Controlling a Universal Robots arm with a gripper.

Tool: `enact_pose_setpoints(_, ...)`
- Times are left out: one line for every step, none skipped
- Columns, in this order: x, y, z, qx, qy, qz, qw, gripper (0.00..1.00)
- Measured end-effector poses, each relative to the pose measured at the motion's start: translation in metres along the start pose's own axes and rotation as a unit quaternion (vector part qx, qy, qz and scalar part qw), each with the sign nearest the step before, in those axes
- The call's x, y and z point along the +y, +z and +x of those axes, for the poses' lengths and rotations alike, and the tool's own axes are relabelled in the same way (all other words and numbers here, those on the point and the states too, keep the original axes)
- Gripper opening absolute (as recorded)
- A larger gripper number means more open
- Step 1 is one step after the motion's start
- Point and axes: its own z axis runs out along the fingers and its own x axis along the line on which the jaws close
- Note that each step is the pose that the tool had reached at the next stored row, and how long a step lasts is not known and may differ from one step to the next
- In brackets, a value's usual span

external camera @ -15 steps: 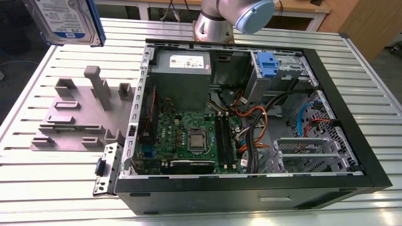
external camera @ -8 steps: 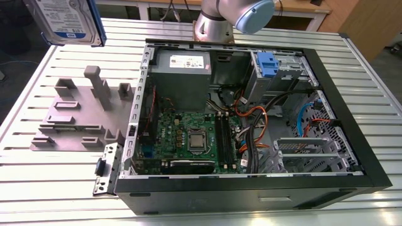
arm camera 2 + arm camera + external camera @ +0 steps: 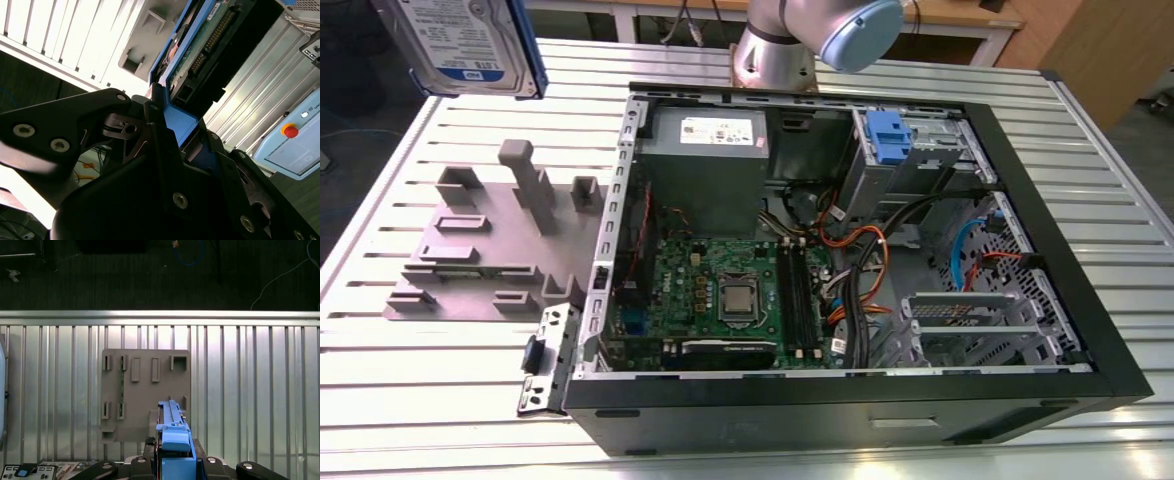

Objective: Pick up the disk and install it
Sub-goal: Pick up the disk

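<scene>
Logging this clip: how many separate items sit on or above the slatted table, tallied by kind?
disk, held aloft in the end effector: 1
open computer case: 1
grey fixture block: 1
teach pendant with red stop button: 1
Total: 4
</scene>
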Motion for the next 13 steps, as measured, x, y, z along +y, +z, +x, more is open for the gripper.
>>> enact_pose_setpoints(-0.0002,0.0000,0.0000,0.0000,0.000,0.0000,1.00000,0.37)
enact_pose_setpoints(-0.0004,0.0000,0.0000,0.0000,0.000,0.0000,1.00000,0.37)
enact_pose_setpoints(-0.0006,0.0000,0.0000,0.0000,0.000,0.0000,1.00000,0.37)
enact_pose_setpoints(-0.0008,0.0000,0.0000,0.0000,0.000,0.0000,1.00000,0.37)
enact_pose_setpoints(-0.0010,-0.0001,0.0000,0.0000,0.000,0.0000,1.00000,0.37)
enact_pose_setpoints(-0.0012,0.0000,0.0000,0.0000,0.000,0.0000,1.00000,0.37)
enact_pose_setpoints(-0.0014,0.0000,0.0000,0.0000,0.000,0.0000,1.00000,0.37)
enact_pose_setpoints(-0.0015,-0.0001,0.0000,0.0000,0.000,-0.0001,1.00000,0.37)
enact_pose_setpoints(-0.0018,-0.0001,0.0000,0.0000,0.000,0.0000,1.00000,0.37)
enact_pose_setpoints(-0.0020,-0.0001,0.0000,0.0000,0.000,0.0000,1.00000,0.37)
enact_pose_setpoints(-0.0022,-0.0001,0.0000,0.0000,0.000,0.0000,1.00000,0.37)
enact_pose_setpoints(-0.0024,-0.0001,0.0000,0.0000,0.000,-0.0001,1.00000,0.37)
enact_pose_setpoints(-0.0025,-0.0001,0.0000,0.0000,0.000,0.0000,1.00000,0.37)
